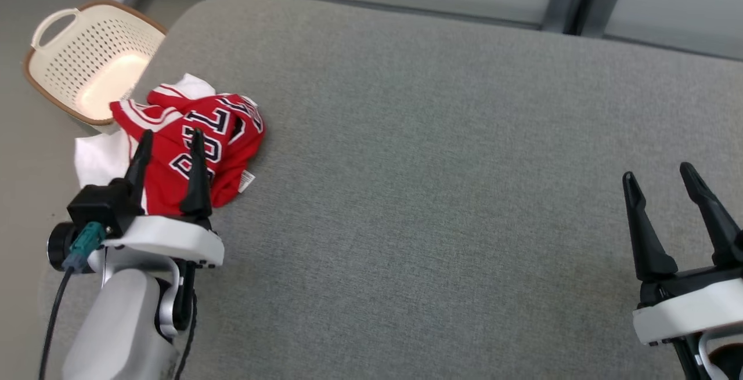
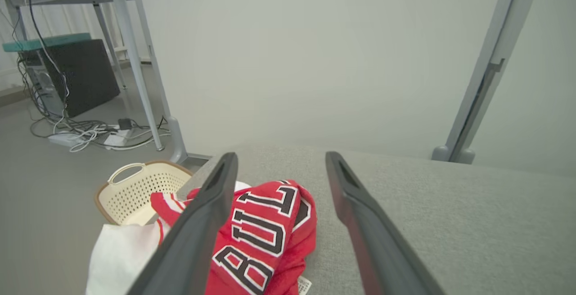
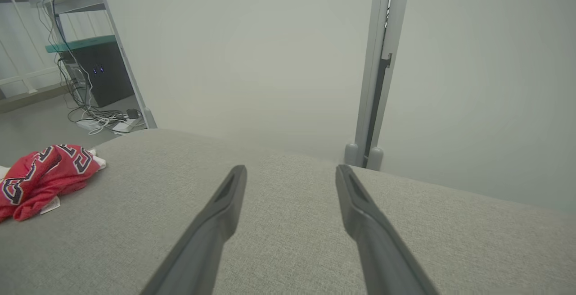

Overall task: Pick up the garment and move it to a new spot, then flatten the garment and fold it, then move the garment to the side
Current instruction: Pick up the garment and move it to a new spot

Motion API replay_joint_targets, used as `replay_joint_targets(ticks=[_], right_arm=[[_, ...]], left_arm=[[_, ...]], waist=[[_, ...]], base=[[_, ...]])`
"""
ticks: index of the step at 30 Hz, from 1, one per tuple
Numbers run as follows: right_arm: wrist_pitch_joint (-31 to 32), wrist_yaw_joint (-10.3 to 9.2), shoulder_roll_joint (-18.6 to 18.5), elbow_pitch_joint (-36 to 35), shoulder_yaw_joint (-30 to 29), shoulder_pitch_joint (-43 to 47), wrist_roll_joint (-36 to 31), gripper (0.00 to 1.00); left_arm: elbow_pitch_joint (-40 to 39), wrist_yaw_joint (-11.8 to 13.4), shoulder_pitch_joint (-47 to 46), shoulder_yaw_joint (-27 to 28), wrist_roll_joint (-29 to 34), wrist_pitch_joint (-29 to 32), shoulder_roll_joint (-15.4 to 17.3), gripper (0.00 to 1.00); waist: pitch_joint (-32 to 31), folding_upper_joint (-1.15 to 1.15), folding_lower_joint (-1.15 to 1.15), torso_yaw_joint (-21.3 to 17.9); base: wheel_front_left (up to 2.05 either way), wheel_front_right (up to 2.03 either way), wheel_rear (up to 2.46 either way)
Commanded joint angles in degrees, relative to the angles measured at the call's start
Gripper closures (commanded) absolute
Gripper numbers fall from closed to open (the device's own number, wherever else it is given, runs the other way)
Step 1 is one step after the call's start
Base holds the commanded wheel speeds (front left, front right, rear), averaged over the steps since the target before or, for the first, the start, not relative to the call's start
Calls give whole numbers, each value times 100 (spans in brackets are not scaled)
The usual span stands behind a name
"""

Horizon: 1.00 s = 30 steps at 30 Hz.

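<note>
The grey padded surface [image 1: 441,171] took up most of the head view. At about 9 o'clock on it, close to the left edge, lay the garment [image 1: 223,136], a crumpled red jersey with black-and-white lettering and some white cloth bunched under it. Beyond that edge, at 10 o'clock, a cream perforated basket [image 1: 87,61] stood on the floor. The left gripper [image 1: 171,133], at 8 o'clock, was released, its fingers spread wide over the garment; whether they touched it could not be told. The right gripper [image 1: 658,171], at 4 o'clock, was likewise released over bare surface, well apart from the garment.
</note>
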Motion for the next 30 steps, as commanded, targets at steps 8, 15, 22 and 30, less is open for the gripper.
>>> replay_joint_targets(ticks=[8,15,22,30], right_arm=[[-20,-7,-63,-114,-94,-365,-36,0],[-100,-7,-70,-26,-154,-489,-46,0],[-182,-7,-34,98,-197,-478,-21,0],[-307,-6,52,314,-157,-284,15,0]], left_arm=[[1999,-488,-1236,239,-391,-23,54,0],[3374,-718,-1919,510,-586,-20,89,100],[2669,-685,-1701,849,-178,-26,16,100],[994,-659,-942,1065,458,-28,-127,100]], waist=[[1236,0,0,-585],[1357,0,0,-591],[1110,0,0,-470],[369,0,0,-487]], base=[[0,0,0],[0,0,0],[0,0,0],[0,0,0]])
